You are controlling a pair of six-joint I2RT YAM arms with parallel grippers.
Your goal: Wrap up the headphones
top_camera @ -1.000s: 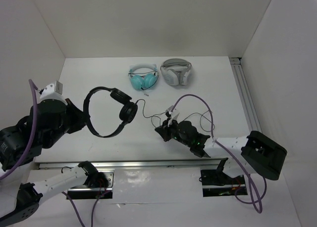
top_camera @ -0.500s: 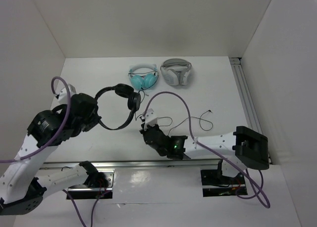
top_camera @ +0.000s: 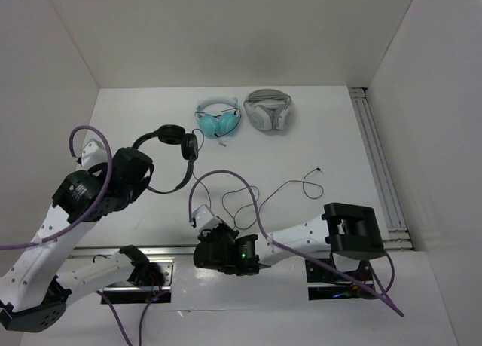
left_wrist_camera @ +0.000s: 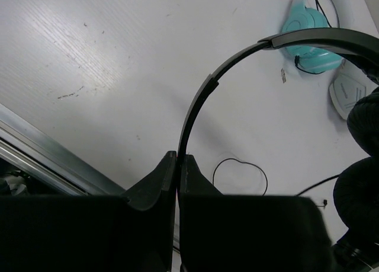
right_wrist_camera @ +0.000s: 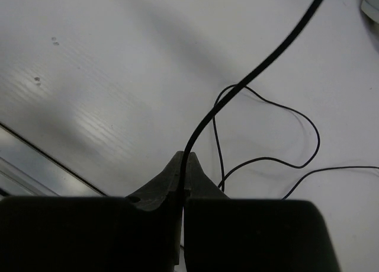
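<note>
The black headphones [top_camera: 178,182] hang above the table's left half, their two earpads [top_camera: 170,133] toward the back. My left gripper [top_camera: 148,182] is shut on the thin headband [left_wrist_camera: 196,103], which arcs up out of the closed jaws [left_wrist_camera: 178,157]. The long thin cable [top_camera: 303,182] lies in loose loops on the table's middle. My right gripper [top_camera: 200,225], low near the front edge, is shut on that cable [right_wrist_camera: 237,91]; the strand rises from between its fingertips [right_wrist_camera: 184,157]. More loops [right_wrist_camera: 278,159] lie on the table behind them.
Teal headphones [top_camera: 218,118] and bulkier white-grey headphones [top_camera: 268,108] lie side by side at the back. A metal rail [top_camera: 376,157] runs along the right edge, and another [top_camera: 113,249] along the front. The arms' purple hoses [top_camera: 226,174] arch over the table.
My right gripper has swept left and toward the front edge, drawing the cable with it. My left arm has swung the headphones slightly back and left; both grips unchanged.
</note>
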